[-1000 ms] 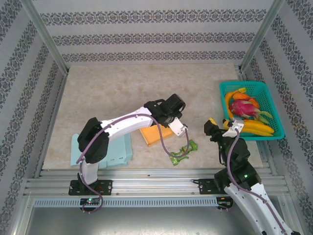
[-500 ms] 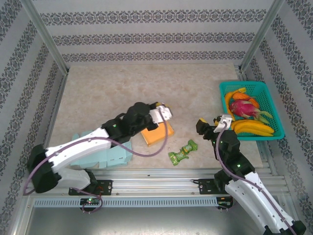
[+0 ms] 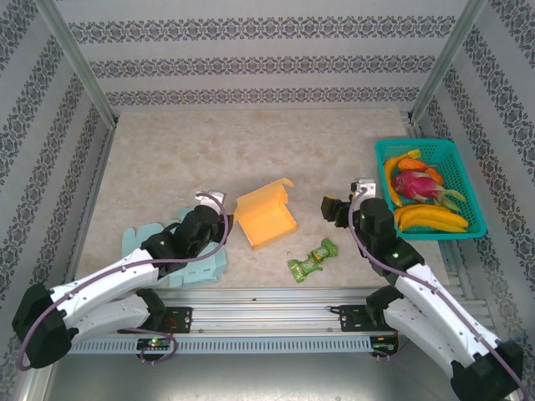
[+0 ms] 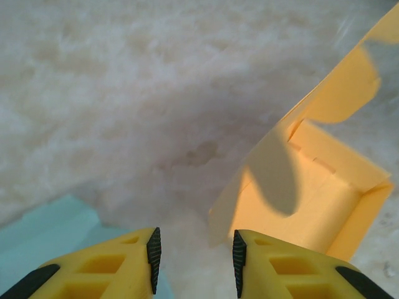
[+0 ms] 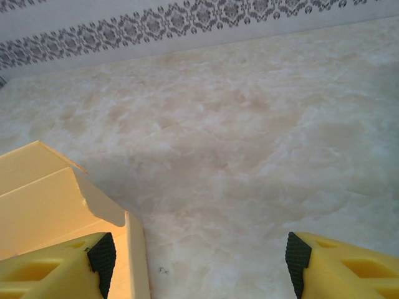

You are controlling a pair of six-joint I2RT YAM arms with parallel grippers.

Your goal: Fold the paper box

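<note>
Between left tool (image 3: pixel 213 199) and right tool (image 3: pixel 328 209) — the paper box (image 3: pixel 266 219), touching neither.

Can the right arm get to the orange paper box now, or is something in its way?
Probably yes. The right gripper is open, just right of the orange paper box, with bare table between them. The green snack packet lies nearer the bases, off that line.
</note>
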